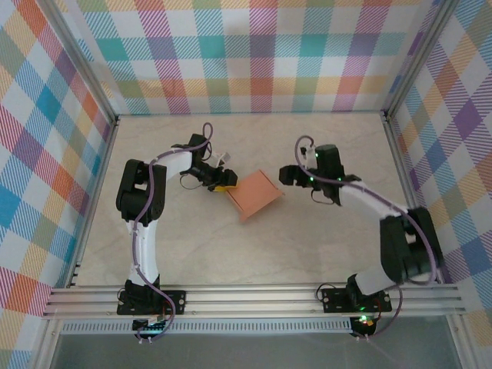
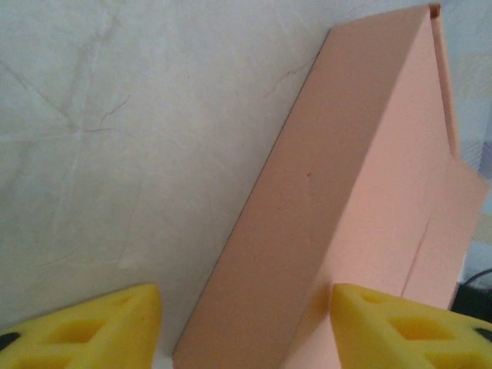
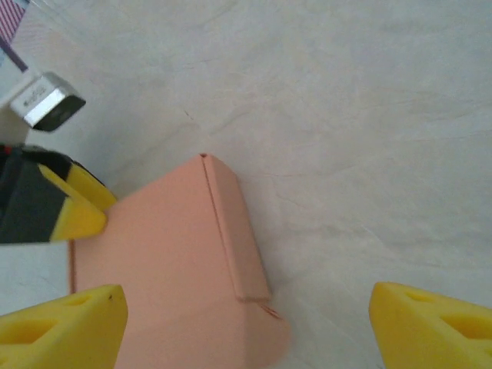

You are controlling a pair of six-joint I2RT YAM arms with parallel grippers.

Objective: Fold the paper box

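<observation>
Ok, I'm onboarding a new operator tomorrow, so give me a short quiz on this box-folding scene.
1. True or false: in the top view, the paper box lies on the table between the left gripper and the right gripper.
2. The right gripper is: A) open, B) shut on the box, C) shut on nothing.
3. What colour is the box?
Key: 1 true; 2 A; 3 salmon-orange.

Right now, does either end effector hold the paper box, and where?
Neither. The left end effector straddles a corner of the paper box, open; the right end effector hovers open.
</observation>
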